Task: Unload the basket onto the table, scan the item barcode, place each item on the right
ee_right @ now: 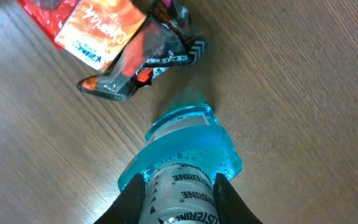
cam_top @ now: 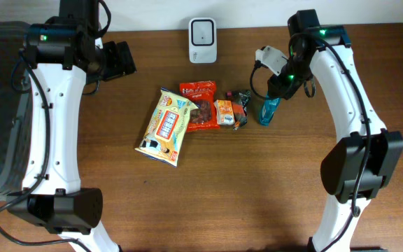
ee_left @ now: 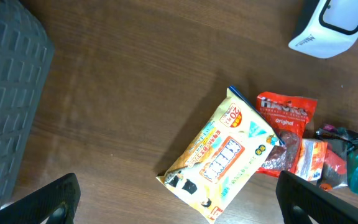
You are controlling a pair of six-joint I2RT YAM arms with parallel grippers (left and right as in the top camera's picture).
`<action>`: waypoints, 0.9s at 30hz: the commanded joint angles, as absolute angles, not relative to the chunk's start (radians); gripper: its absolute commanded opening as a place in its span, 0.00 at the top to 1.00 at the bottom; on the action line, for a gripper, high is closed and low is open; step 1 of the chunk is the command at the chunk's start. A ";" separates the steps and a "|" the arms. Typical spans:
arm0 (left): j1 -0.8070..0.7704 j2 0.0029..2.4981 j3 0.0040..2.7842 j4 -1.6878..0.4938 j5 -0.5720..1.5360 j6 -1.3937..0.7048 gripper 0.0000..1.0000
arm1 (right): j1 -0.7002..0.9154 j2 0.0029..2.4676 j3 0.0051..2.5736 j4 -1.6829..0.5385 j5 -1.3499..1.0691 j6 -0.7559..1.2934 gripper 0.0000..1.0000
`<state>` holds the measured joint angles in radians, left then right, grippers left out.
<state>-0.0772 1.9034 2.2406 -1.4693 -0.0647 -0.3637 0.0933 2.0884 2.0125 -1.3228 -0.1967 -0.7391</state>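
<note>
Teal bottle (cam_top: 269, 110) is upright, held by its top, at the right end of the item cluster. It sits just beside a dark wrapper (cam_top: 241, 112) and well apart from the white scanner (cam_top: 203, 31) at the desk's back edge.

Right jaws are grasping it: in the wrist view both fingers (ee_right: 132, 200) press the grey labelled section, one per side, with the clear teal end pointing away. Left jaws are released and spread wide with nothing between them, hovering near the back left of the desk.

Step, as we judge it: secure the grip, then lift and carry to the scanner. We want a firm squeeze before any lift, since the round body could roll or twist out. Lift straight up so we don't drag the wrapper or the orange packet (cam_top: 224, 112) along. We can't see where the barcode is, and the fingers partly cover the printed label. We may need to rotate the wrist until the code faces the scanner window, then hold it near, steady and square-on.
</note>
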 commanded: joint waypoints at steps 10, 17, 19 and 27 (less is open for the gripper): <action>-0.075 1.905 2.238 -1.468 -0.075 -0.374 0.01 | 0.091 2.084 2.110 -1.293 0.072 0.246 0.75; -0.075 1.905 2.238 -1.468 -0.075 -0.374 0.01 | 0.091 2.085 1.999 -1.267 0.064 0.357 0.72; -0.075 1.905 2.238 -1.468 -0.075 -0.374 0.01 | 0.091 2.085 1.995 -1.267 0.064 0.357 0.66; -0.075 1.905 2.238 -1.468 -0.075 -0.374 0.01 | 0.091 2.084 2.018 -1.242 0.064 0.038 0.19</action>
<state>-0.0772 1.9034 2.2406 -1.4693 -0.0647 -0.3637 0.0933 2.0926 2.0018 -1.2396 0.0525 0.2379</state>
